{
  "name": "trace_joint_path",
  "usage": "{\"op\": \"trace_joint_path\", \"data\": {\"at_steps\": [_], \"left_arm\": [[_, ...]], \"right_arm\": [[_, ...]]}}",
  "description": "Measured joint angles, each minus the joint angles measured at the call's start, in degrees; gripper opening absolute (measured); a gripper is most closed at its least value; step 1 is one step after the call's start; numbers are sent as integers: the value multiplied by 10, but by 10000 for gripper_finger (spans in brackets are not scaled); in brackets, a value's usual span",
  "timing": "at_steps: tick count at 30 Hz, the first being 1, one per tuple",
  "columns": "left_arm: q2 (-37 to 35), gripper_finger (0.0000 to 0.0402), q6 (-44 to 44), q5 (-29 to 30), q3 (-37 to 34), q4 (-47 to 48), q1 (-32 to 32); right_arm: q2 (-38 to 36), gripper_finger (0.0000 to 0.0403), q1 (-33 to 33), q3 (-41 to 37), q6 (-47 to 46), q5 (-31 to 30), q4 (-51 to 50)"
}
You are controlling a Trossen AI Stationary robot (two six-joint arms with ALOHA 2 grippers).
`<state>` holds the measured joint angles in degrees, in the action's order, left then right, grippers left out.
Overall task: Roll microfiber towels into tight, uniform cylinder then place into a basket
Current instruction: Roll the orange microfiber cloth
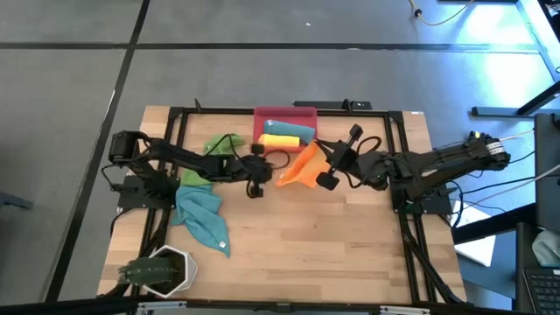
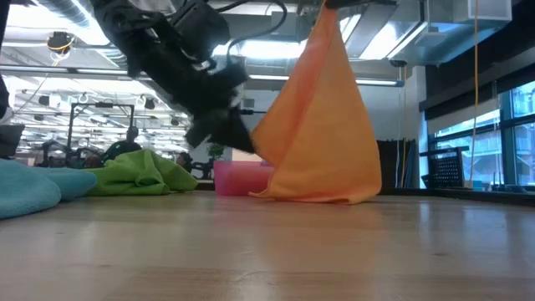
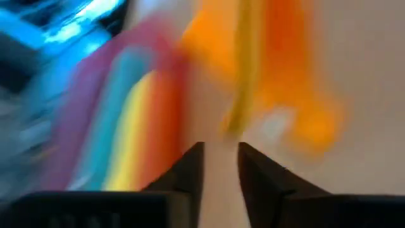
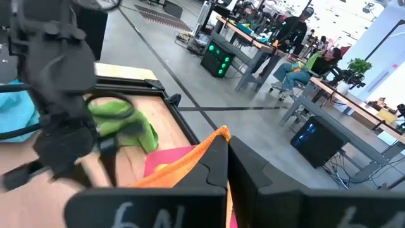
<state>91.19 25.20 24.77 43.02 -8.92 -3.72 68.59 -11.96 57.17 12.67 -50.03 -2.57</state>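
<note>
The orange towel (image 2: 322,117) hangs in a cone from my right gripper (image 4: 226,142), which is shut on its top above the table's middle. My left gripper (image 3: 220,166) stands just left of the towel (image 1: 302,166). Its fingers are narrowly open with nothing between them, and it is low over the table. The red-pink basket (image 1: 262,114) sits at the far edge and holds a yellow roll (image 1: 278,139) and a teal roll (image 1: 293,129). A green towel (image 1: 214,150) and a teal towel (image 1: 201,214) lie crumpled at the left. My right gripper pinches the orange towel's top edge (image 4: 215,138) between its two fingers, coming nearly level from the table's right side. One layer or several, I cannot tell. The towel hangs slack below the fingers, and its lower edge (image 2: 318,197) rests on the table.
A white hexagonal pot with a plant (image 1: 162,269) stands at the near left corner. A black frame (image 1: 175,131) runs round the tabletop. Bare wood (image 1: 350,245) fills the near middle and right of the table.
</note>
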Motion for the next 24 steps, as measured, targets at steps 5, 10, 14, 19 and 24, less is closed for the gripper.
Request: {"op": "trace_joint_path", "data": {"at_steps": [5,10,14,19,24], "left_arm": [[-73,8,-6,132,0,54,17],[-168,2,-33,86,0,54,50],[-216,12,-96,-37,1,56,62],[-198,37,-143,-188,1,55,58],[-132,54,-144,-199,0,25,56]], "right_arm": [[-19,4,-13,0,0,-10,-21],[-49,4,-32,0,13,-13,-15],[-63,4,-46,0,12,-14,-17],[-64,4,-59,0,6,-14,-18],[-64,4,-64,0,-3,-14,-20]]}}
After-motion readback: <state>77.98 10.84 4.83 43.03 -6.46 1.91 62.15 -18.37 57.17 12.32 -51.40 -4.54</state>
